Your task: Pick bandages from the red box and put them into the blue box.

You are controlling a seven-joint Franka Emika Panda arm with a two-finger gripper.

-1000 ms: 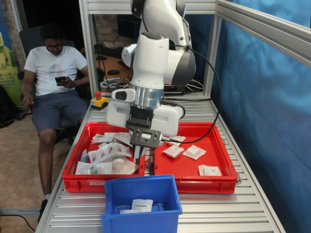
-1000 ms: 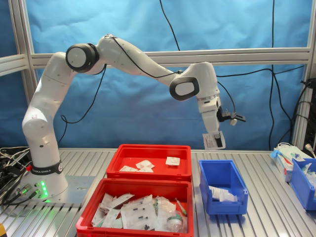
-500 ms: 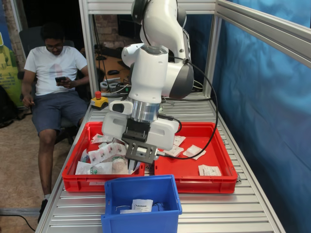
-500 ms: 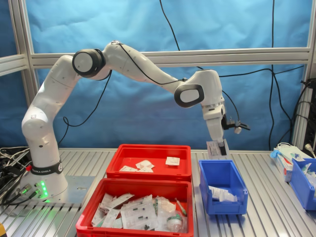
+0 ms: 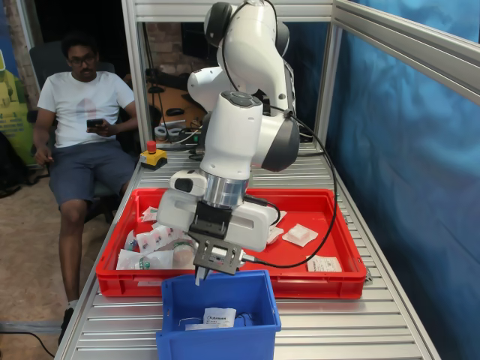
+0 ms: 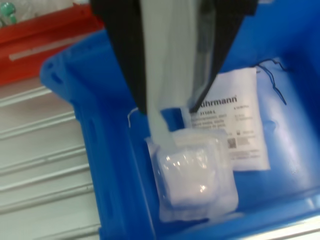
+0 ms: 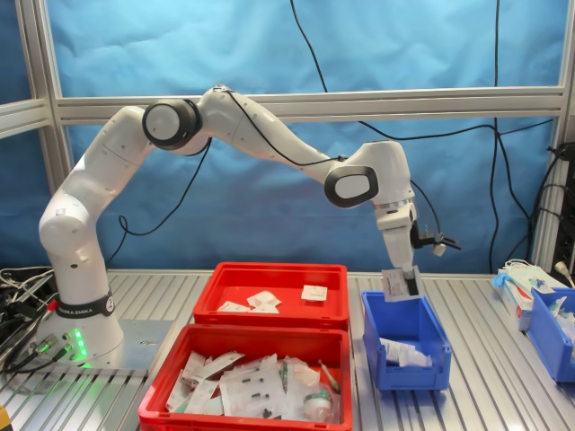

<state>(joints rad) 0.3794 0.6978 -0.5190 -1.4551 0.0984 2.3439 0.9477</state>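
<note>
My gripper [image 5: 203, 273] is shut on a bandage [image 6: 165, 60], a flat white packet hanging edge-on between the black fingers [image 6: 125, 55]. It is held just above the open top of the blue box [image 5: 217, 309], near the rim closest to the red crates. In the second exterior view the gripper [image 7: 400, 285] is at the blue box's [image 7: 404, 346] far end. Inside the box lie a puffy white packet [image 6: 192, 180] and a flat printed packet [image 6: 240, 120]. The red box [image 5: 315, 283] holds a few bandages [image 5: 300, 235]; it also shows in the second exterior view [image 7: 278, 314].
A twin red crate [image 5: 120, 281] with a crowded heap of packets stands beside the red box, nearest the camera in the second exterior view [image 7: 162, 400]. A seated person [image 5: 82, 112] is beyond the table. A red button [image 5: 152, 147] sits at the far edge. Another blue bin [image 7: 550, 328] stands at the second exterior view's right.
The arm has lowered the bandage to the blue box's rim. The gripper has stayed shut.
</note>
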